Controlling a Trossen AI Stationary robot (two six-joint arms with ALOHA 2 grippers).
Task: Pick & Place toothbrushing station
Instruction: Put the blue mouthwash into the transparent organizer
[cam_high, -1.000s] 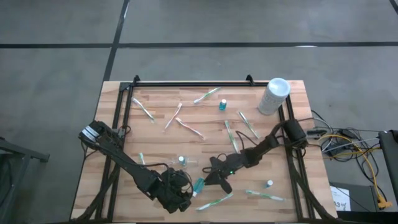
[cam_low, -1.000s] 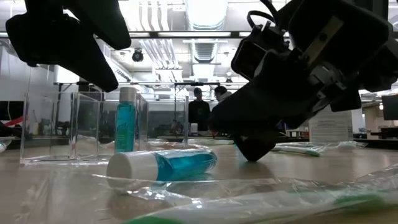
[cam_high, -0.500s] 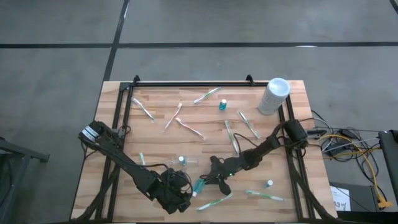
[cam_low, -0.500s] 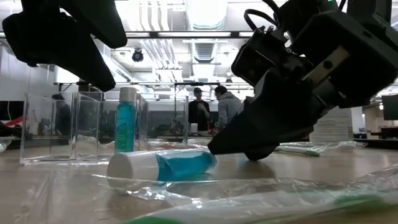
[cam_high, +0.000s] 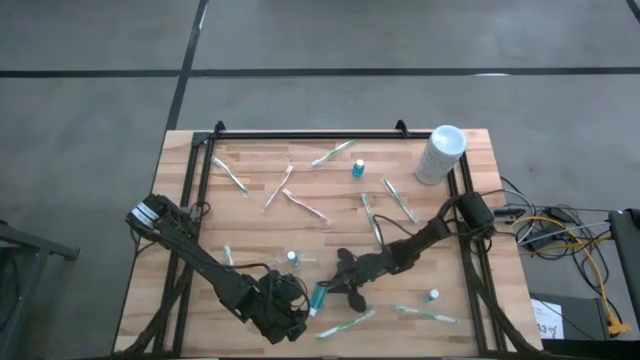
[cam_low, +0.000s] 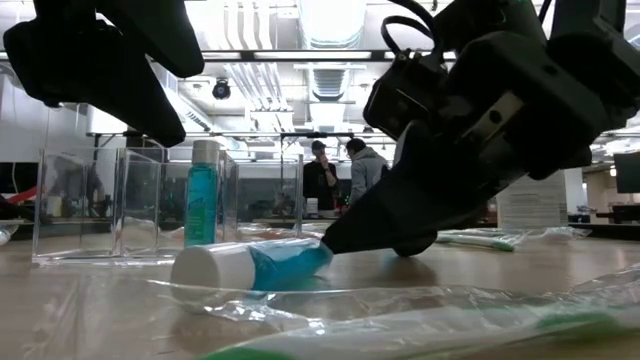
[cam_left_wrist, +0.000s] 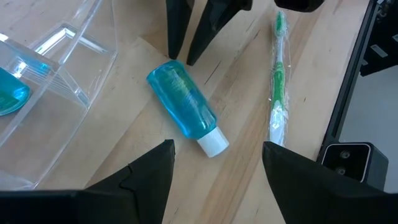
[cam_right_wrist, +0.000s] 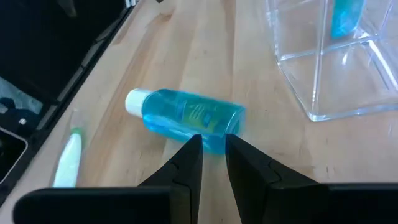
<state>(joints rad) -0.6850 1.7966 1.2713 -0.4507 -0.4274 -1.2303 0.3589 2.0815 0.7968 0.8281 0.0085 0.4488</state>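
A blue bottle with a white cap (cam_high: 320, 297) lies on its side on the wooden table, cap toward the near edge. My right gripper (cam_right_wrist: 212, 142) slants down at its base end, its fingers only a narrow gap apart with nothing between them. My left gripper (cam_left_wrist: 217, 180) hangs open above the bottle's near side and touches nothing. A clear organizer (cam_high: 290, 262) stands just left of the bottle, with another blue bottle (cam_low: 202, 195) upright inside. A wrapped green toothbrush (cam_left_wrist: 277, 81) lies near the bottle's cap end. My right gripper touches the lying bottle with its two fingertips (cam_right_wrist: 198, 144) at the bottle's base end (cam_right_wrist: 227, 124), without pinching it. The fingers come slanting down from the table's far right. The bottle lies flat on the table on its side.
Several wrapped toothbrushes lie scattered over the table, one near the front (cam_high: 345, 322). A white canister (cam_high: 440, 152) stands at the far right corner. Small blue bottles stand at the back (cam_high: 357, 168) and front right (cam_high: 432, 296). People stand in the room beyond (cam_low: 320, 180).
My right gripper has tipped flatter and come down closer to the table top, bringing its fingertips up to the lying bottle's base end. The gap between its fingers has stayed the same.
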